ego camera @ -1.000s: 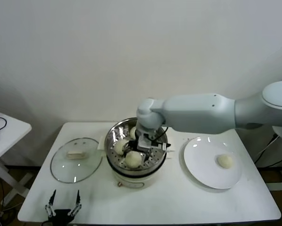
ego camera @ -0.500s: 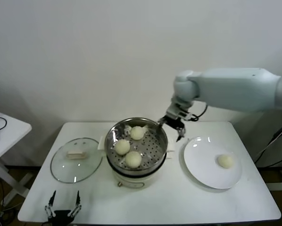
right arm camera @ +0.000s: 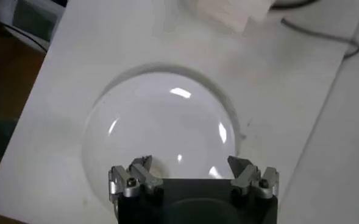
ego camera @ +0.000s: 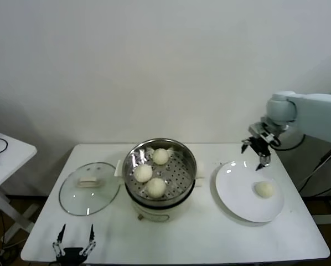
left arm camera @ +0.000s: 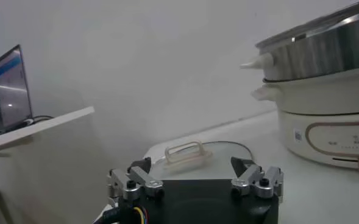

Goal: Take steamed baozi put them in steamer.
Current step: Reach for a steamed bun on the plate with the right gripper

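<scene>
Three steamed baozi (ego camera: 155, 172) lie in the steel steamer (ego camera: 179, 149) on the cream pot at the table's middle. A fourth baozi (ego camera: 264, 189) lies on the white plate (ego camera: 237, 194) at the right. My right gripper (ego camera: 255, 154) is open and empty, in the air above the plate's far edge, a little behind the fourth baozi. In the right wrist view the gripper (right arm camera: 191, 172) hangs over the plate (right arm camera: 161, 115); the baozi is hidden there. My left gripper (ego camera: 74, 242) is open and parked at the table's front left edge; its wrist view shows the steamer (left arm camera: 325, 45) from the side.
A glass lid (ego camera: 89, 187) lies flat on the table left of the steamer, also in the left wrist view (left arm camera: 194, 153). A white side table (ego camera: 5, 152) stands at the far left. The wall is close behind the table.
My right gripper has left the steamer, leaving a third baozi there, and swung right to hang empty above the plate. The left arm has not moved.
</scene>
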